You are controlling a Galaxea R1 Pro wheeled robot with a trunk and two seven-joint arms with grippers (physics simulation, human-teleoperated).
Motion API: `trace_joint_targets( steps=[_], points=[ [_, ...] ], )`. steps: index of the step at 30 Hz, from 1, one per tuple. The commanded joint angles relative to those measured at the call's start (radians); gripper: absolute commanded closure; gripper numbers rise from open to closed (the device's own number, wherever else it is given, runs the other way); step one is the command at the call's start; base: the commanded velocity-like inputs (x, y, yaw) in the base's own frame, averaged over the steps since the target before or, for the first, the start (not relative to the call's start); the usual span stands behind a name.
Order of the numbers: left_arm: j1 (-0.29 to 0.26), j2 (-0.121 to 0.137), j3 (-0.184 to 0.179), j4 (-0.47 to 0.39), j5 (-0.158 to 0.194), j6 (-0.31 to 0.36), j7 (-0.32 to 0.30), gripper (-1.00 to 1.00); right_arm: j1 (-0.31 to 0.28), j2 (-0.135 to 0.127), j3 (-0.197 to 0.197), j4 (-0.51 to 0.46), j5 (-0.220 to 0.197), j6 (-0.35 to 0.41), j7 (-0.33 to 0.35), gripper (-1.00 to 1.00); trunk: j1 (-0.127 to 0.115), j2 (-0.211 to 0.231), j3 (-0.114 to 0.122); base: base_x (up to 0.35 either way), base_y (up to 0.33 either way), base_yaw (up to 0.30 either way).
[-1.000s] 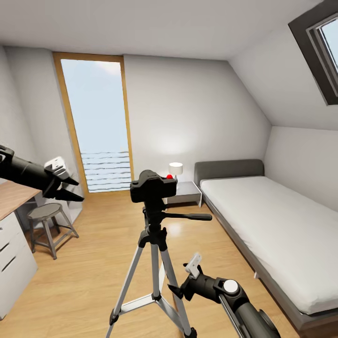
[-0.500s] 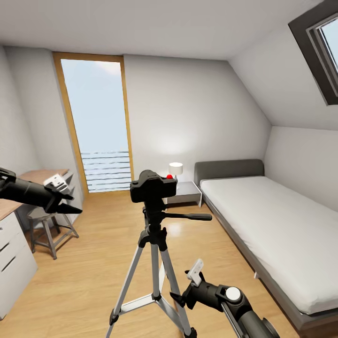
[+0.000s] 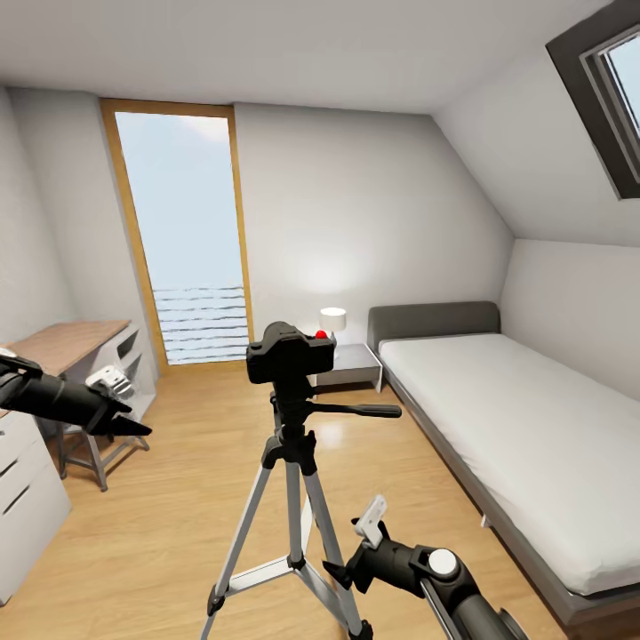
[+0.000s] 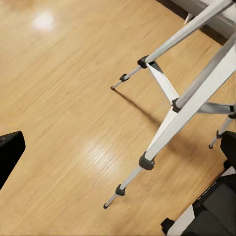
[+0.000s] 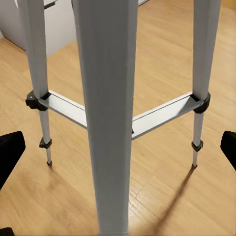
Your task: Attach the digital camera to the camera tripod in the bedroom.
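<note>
Three silver-grey legs with black joints carry the tall camera tripod [image 3: 289, 498], standing on the light wood floor [image 3: 169, 524] of the bedroom, and the small black DSLR-style digital camera [image 3: 289, 354] sits squarely on the tripod's black head, touching it. From its seat there, the mounting looks done or nearly so.

As a judgement, the camera is a rigid, fairly light but fragile body; it is best held across its flat sides, clear of the lens and top hump. The tripod is top-heavy and would tip if its long black pan handle [image 3: 356, 410] were knocked.

To the tripod's left the left gripper [image 3: 120, 418] hangs empty, near a grey metal stool [image 3: 84, 444]. Beside the tripod's lower legs, the right gripper [image 3: 342, 562] is empty, fingers spread wide.
</note>
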Motion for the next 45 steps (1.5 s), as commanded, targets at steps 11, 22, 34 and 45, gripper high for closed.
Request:
trace_joint_targets(
  steps=[11, 22, 34, 45],
  points=[
    [0.145, -0.056, -0.001, 0.252, 0.005, -0.111, 0.002, -1.0, 0.031, -0.032, 0.0, 0.001, 0.006, 0.006, 0.003, -1.0, 0.001, -0.002, -0.002, 0.0, 0.0, 0.0],
    [0.266, -0.137, 0.002, 0.563, 0.046, -0.322, 0.001, -1.0, 0.069, -0.091, 0.0, 0.006, 0.006, 0.007, 0.001, -1.0, 0.001, -0.002, -0.002, 0.0, 0.0, 0.0],
    [0.374, -0.222, 0.001, 0.909, 0.227, -0.598, 0.0, -1.0, 0.122, -0.116, -0.009, 0.106, 0.003, 0.004, -0.013, -1.0, 0.001, -0.002, -0.002, 0.0, 0.0, 0.0],
    [0.566, -0.427, 0.0, 1.345, 0.525, -1.003, 0.042, -1.0, 0.128, -0.112, -0.012, 0.542, -0.001, -0.022, -0.228, -1.0, 0.001, -0.002, -0.002, 0.0, 0.0, 0.0]
  ],
)
